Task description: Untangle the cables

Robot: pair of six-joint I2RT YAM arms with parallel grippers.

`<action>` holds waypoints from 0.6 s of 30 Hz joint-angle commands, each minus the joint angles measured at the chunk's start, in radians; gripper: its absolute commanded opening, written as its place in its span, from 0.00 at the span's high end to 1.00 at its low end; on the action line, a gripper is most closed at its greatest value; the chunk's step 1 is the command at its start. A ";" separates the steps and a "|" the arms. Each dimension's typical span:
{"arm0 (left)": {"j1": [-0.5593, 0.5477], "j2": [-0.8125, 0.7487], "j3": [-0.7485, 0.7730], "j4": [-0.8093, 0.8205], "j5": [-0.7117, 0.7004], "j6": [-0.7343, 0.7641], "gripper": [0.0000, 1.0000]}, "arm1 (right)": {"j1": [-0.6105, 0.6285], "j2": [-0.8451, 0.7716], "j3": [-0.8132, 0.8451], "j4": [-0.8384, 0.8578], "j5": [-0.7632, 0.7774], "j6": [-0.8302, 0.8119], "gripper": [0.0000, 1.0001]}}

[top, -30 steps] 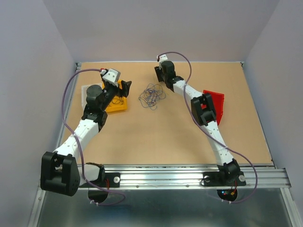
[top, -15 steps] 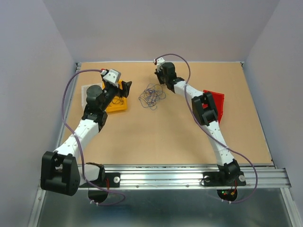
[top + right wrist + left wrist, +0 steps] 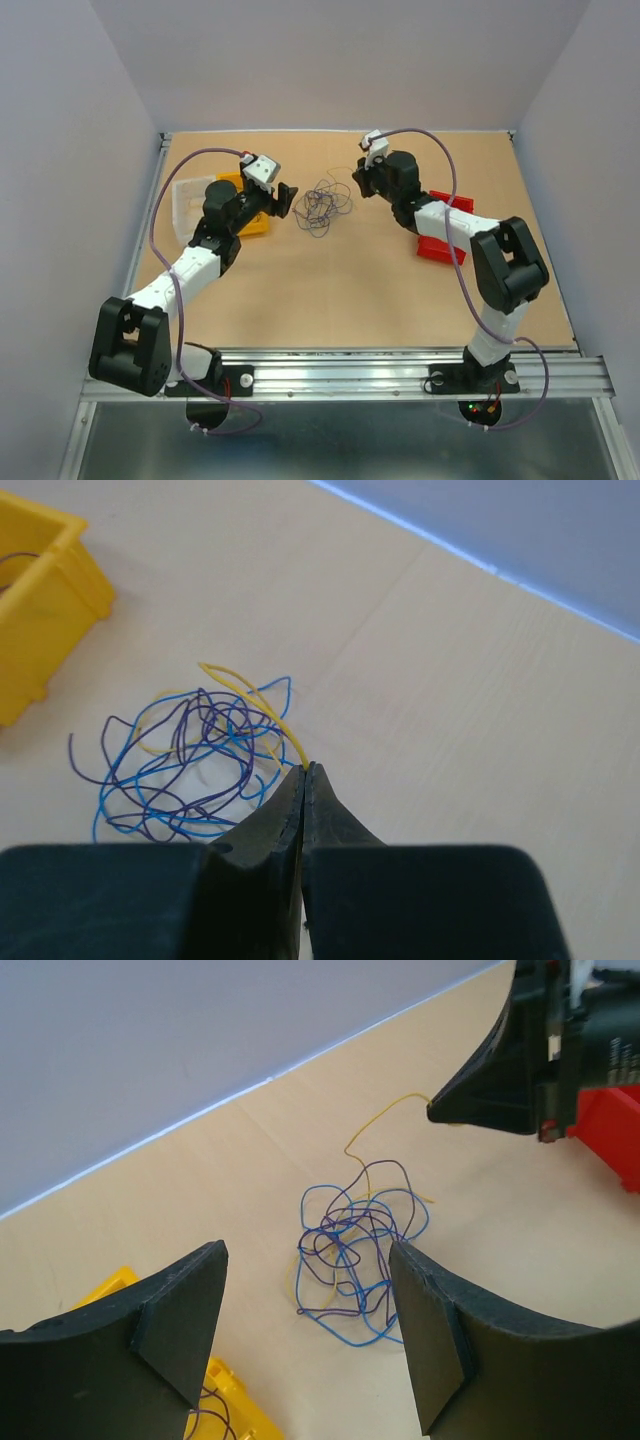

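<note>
The cables (image 3: 355,1250), a loose blue, purple and yellow tangle, lie on the table (image 3: 330,290) between both sets of jaws. The right gripper (image 3: 303,772) is pinched tight on one yellow strand (image 3: 268,718) (at its very tips). The left gripper (image 3: 285,198) gapes wide just before the tangle, holding nothing, with a yellow bin (image 3: 255,224) behind it.
</note>
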 commanded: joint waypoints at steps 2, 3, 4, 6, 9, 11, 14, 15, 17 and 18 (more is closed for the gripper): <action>-0.021 -0.011 0.009 0.059 0.046 0.037 0.23 | 0.012 -0.150 -0.179 0.225 -0.070 0.053 0.99; -0.027 -0.009 0.008 0.067 0.058 0.040 0.23 | 0.013 -0.170 -0.196 0.245 -0.079 0.057 0.99; -0.034 -0.008 0.002 0.076 0.080 0.052 0.23 | 0.016 -0.198 -0.222 0.259 -0.090 0.066 0.99; -0.046 0.003 -0.003 0.089 0.092 0.068 0.22 | 0.018 -0.221 -0.238 0.259 -0.107 0.076 0.99; -0.058 0.024 -0.011 0.142 0.111 0.086 0.22 | 0.027 -0.258 -0.250 0.262 -0.127 0.086 0.99; -0.064 0.058 -0.011 0.188 0.133 0.088 0.23 | 0.035 -0.288 -0.264 0.265 -0.137 0.094 1.00; -0.075 0.118 0.003 0.237 0.163 0.082 0.23 | 0.049 -0.341 -0.288 0.268 -0.156 0.094 0.99; -0.077 0.151 0.014 0.253 0.175 0.080 0.23 | 0.050 -0.351 -0.295 0.271 -0.163 0.094 0.99; -0.084 0.187 0.023 0.300 0.207 0.080 0.24 | 0.056 -0.368 -0.308 0.274 -0.176 0.124 0.99; -0.089 0.201 0.026 0.317 0.210 0.079 0.24 | 0.059 -0.382 -0.312 0.274 -0.177 0.125 1.00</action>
